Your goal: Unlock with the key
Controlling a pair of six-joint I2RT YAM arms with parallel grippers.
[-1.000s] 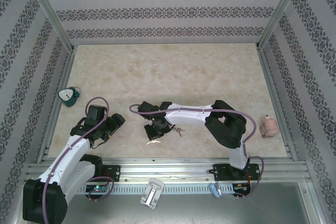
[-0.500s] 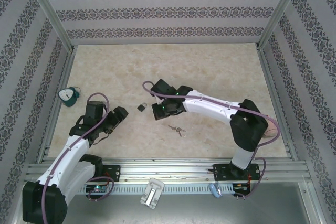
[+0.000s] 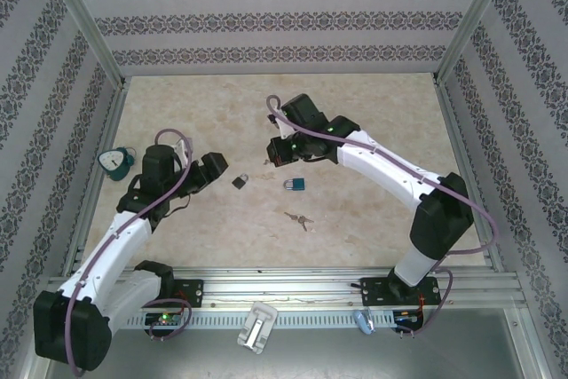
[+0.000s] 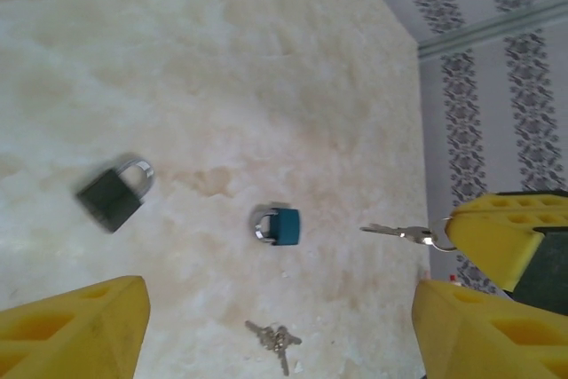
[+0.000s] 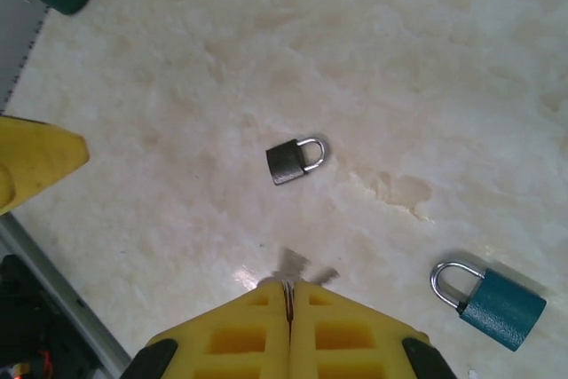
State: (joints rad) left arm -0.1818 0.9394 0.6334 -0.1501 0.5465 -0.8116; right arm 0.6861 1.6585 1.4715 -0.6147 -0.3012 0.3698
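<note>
Beside the black padlock (image 3: 240,182), blue padlock (image 3: 295,185) newly uncovered.

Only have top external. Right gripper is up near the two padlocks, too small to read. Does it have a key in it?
Observer: Yes. In the right wrist view the right gripper is shut on a key, with the blade poking out past the fingertips.
Operator: Are the locks latched? Can't tell from above.
Observer: The right wrist view shows the dark padlock and the blue padlock lying flat on the table, and both shackles look seated.
</note>
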